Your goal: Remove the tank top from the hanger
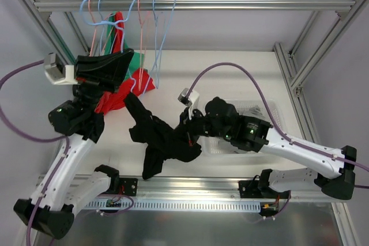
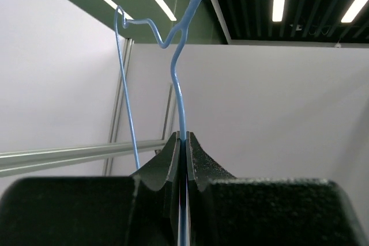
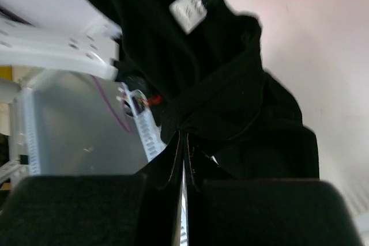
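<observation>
The black tank top (image 1: 164, 139) hangs bunched between the two arms above the table. Its upper end lies near the bottom of a light blue wire hanger (image 1: 157, 24); I cannot tell whether it still hooks there. My left gripper (image 1: 128, 61) is shut on that hanger's wire (image 2: 177, 84), its jaws (image 2: 183, 137) pressed together on it. My right gripper (image 1: 190, 132) is shut on a fold of the tank top (image 3: 230, 102), jaws (image 3: 183, 137) closed on the black cloth. A white label (image 3: 188, 7) shows on the fabric.
A red garment (image 1: 115, 101) and a green one (image 1: 137, 61) hang behind my left gripper. Pink and blue wire hangers (image 1: 95, 7) hang from the frame's metal crossbar (image 1: 242, 5). A clear plastic bin (image 1: 262, 110) sits under my right arm.
</observation>
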{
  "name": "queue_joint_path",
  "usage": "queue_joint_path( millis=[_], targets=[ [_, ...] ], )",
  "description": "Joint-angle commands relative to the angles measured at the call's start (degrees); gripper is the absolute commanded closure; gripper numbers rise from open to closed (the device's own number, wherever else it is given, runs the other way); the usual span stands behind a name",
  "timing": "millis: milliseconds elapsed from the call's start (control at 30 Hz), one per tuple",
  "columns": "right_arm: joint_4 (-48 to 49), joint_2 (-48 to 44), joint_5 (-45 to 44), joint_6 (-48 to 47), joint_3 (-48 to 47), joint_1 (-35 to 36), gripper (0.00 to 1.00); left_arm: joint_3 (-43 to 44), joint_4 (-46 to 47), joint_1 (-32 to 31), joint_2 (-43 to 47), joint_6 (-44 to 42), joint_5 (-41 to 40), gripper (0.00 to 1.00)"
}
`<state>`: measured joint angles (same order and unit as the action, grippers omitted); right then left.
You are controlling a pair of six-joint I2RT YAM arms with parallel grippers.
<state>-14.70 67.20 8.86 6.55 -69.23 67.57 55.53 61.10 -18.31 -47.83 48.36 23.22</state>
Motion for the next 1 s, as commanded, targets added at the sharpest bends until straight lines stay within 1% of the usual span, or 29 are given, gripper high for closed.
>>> queue_joint_path(
  millis=[0,33,67,133,233,267,300,333,367,400,433,467,500,533,567,600,667,733,800,833,867,900,933,967],
  targets=[
    [6.06,-2.68,-6.67,1.01,7.25,0.63,1.00,1.17,21.15,-1.98,-3.66,-0.09,1.56,1.00],
    [7.30,-2.86,-6.75,1.71,8.75,0.63,1.00,-1.27,23.43,-3.13,-3.84,-2.28,1.65,1.00],
    [8.10,-2.78,-6.84,2.59,9.89,0.81,1.00,-2.87,27.02,-4.27,-3.67,-7.70,1.48,1.00],
    [9.07,-2.34,-6.75,2.51,11.31,1.33,1.00,-5.59,26.79,-5.33,-1.57,-12.48,1.30,1.00],
    [8.99,-1.63,-8.51,2.07,11.49,2.65,1.00,-7.27,17.50,-5.43,3.61,-18.64,-0.37,1.00],
    [8.55,-1.37,-11.38,1.81,11.57,3.00,0.99,-7.71,14.17,-5.43,7.54,-21.44,-0.20,1.00],
    [7.42,-1.11,-12.37,1.46,11.66,3.53,1.00,-7.89,5.08,-5.43,9.67,-23.20,-0.02,1.00],
    [7.06,-0.41,-12.99,1.45,12.01,3.79,1.00,-7.63,-1.10,-5.34,12.21,-24.27,-0.54,1.00],
    [7.05,0.03,-13.43,1.45,12.36,3.97,0.98,-7.02,-8.38,-5.42,14.76,-27.15,-0.98,1.00],
    [7.05,0.39,-13.52,1.80,12.71,4.41,0.89,-6.66,-21.77,-5.43,19.92,-28.66,-1.42,1.00],
    [7.23,1.26,-13.70,1.89,13.41,4.67,0.72,-5.88,-29.12,-5.43,22.67,-29.80,-2.64,1.00],
    [7.23,1.62,-14.57,2.24,13.68,4.85,0.32,-5.61,-35.72,-5.43,25.31,-31.99,-6.83,1.00],
    [7.23,1.71,-15.10,2.59,14.03,5.11,0.14,-5.87,-45.53,-5.43,30.38,-33.14,-8.53,1.00],
    [7.14,1.79,-15.45,2.77,14.21,5.11,0.03,-6.04,-49.98,-5.34,32.78,-34.20,-9.85,1.00],
    [7.23,1.71,-16.06,2.77,14.47,5.11,0.00,-6.13,-54.20,-5.34,35.24,-34.29,-11.60,1.00],
    [6.44,1.45,-17.98,2.86,14.65,5.03,0.01,-6.05,-61.29,-5.34,39.35,-34.03,-15.54,1.00],
    [3.56,1.09,-20.98,2.77,14.22,4.68,0.01,-5.35,-68.62,-5.43,42.98,-33.16,-18.28,1.00],
    [1.09,0.74,-23.00,3.29,12.90,4.41,0.01,-4.20,-76.70,-5.34,43.18,-30.97,-19.79,1.00],
    [-1.47,-0.31,-24.85,3.82,12.37,3.97,0.01,-3.24,-79.98,-5.34,41.34,-29.12,-21.97,1.00],
    [-1.73,-0.92,-25.12,4.00,12.28,3.97,0.00,-2.62,-81.30,-5.34,40.02,-26.76,-22.95,1.00],
    [-2.17,-1.71,-25.38,4.09,12.28,3.80,0.01,-1.92,-84.01,-5.34,36.53,-26.13,-25.48,1.00],
    [-2.26,-3.11,-25.39,4.09,12.28,3.80,0.01,0.52,-85.87,-5.34,34.23,-24.99,-30.55,1.00],
    [-2.26,-3.91,-25.39,4.18,12.28,3.80,0.00,1.85,-88.06,-5.25,31.60,-22.98,-32.95,1.00],
    [-2.44,-4.53,-25.21,3.92,12.37,3.80,0.00,3.17,-89.39,-5.34,26.35,-22.96,-34.11,1.00]
  ],
)
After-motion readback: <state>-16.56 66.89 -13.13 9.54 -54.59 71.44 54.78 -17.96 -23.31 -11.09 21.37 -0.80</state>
